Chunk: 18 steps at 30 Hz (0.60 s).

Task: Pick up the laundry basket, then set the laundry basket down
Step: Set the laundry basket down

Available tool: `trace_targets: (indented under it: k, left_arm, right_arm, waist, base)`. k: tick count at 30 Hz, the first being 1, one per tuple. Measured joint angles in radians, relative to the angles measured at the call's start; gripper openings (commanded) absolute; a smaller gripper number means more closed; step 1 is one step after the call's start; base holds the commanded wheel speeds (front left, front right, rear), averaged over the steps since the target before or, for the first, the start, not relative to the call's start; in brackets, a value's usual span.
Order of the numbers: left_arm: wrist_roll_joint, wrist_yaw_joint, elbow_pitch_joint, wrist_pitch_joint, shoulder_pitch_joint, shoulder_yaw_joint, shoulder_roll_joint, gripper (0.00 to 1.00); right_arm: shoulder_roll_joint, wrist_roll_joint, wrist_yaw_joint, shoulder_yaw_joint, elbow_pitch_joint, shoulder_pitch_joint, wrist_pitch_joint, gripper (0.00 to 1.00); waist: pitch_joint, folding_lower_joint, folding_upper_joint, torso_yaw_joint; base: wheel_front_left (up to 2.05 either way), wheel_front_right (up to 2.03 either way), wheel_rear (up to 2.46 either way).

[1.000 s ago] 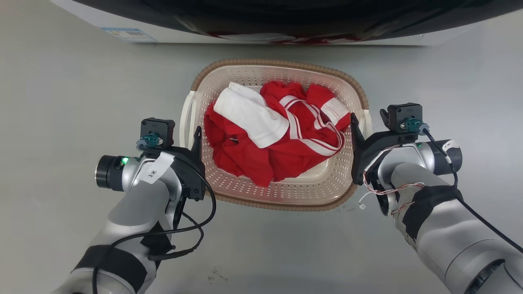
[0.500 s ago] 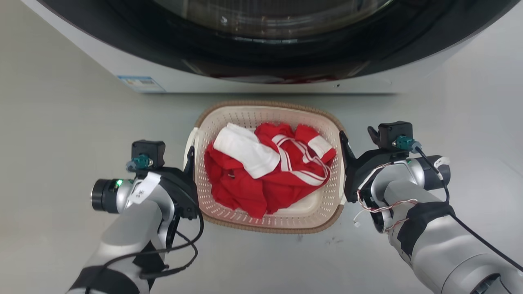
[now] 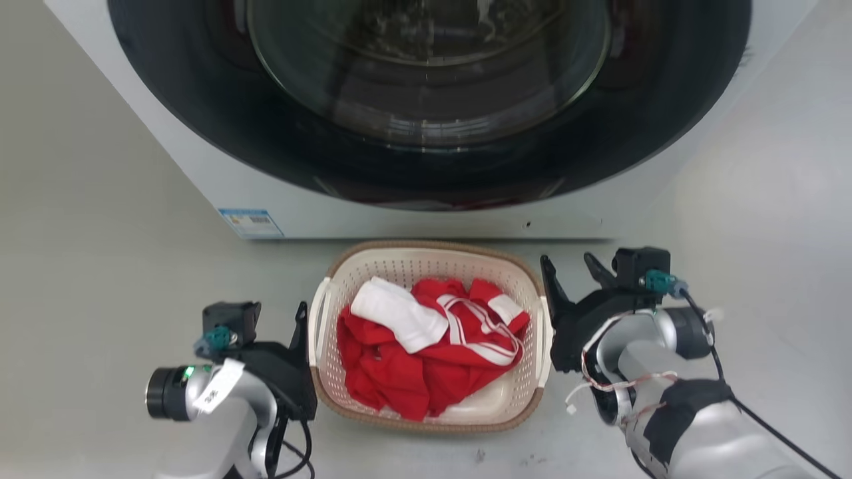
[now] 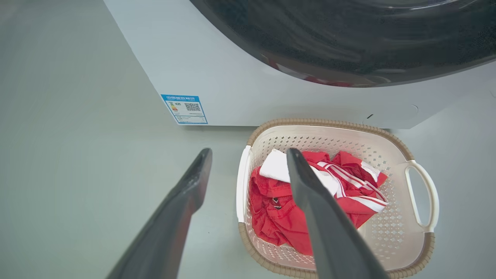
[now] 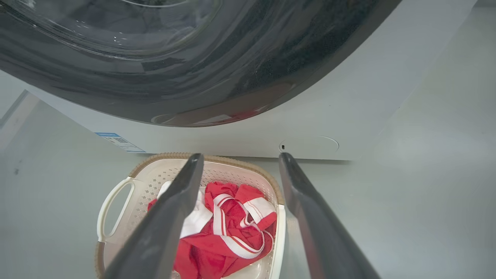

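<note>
The laundry basket is cream-white and perforated with a brown woven-look rim. It rests on the grey floor just in front of the washer and holds red and white clothes. My left gripper hangs beside its left handle, apart from it. My right gripper hangs off the basket's right side, open. In the left wrist view the basket lies well below my open left gripper. In the right wrist view my right gripper is open above the basket. Neither gripper holds anything.
A white front-loading washer with a large dark round door stands directly behind the basket, a blue label at its lower left corner. Bare grey floor spreads to the left, right and front of the basket.
The head camera has risen, so more of the washer shows and the basket looks smaller. Both grippers have come away from the basket's sides and stand higher above it.
</note>
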Motion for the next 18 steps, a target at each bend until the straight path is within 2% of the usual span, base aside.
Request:
trace_targets:
  k: [9, 18]
  left_arm:
    - [0.071, 0.022, -0.147, 0.0, 0.171, 0.05, 0.054, 1.0]
    - [0.139, 0.039, -0.353, 0.0, 0.388, 0.147, 0.089, 1.0]
  right_arm:
    - [-0.023, -0.029, -0.012, -0.099, -0.129, 0.157, 0.0, 1.0]
    - [-0.047, -0.129, -0.025, -0.197, -0.329, 0.375, 0.0, 1.0]
  waist:
    - [-0.12, 0.0, 0.0, -0.004]
    - [-0.242, 0.0, -0.0001, -0.013]
  base:
    - [0.0, 0.0, 0.0]
    - [0.0, 0.0, 0.0]
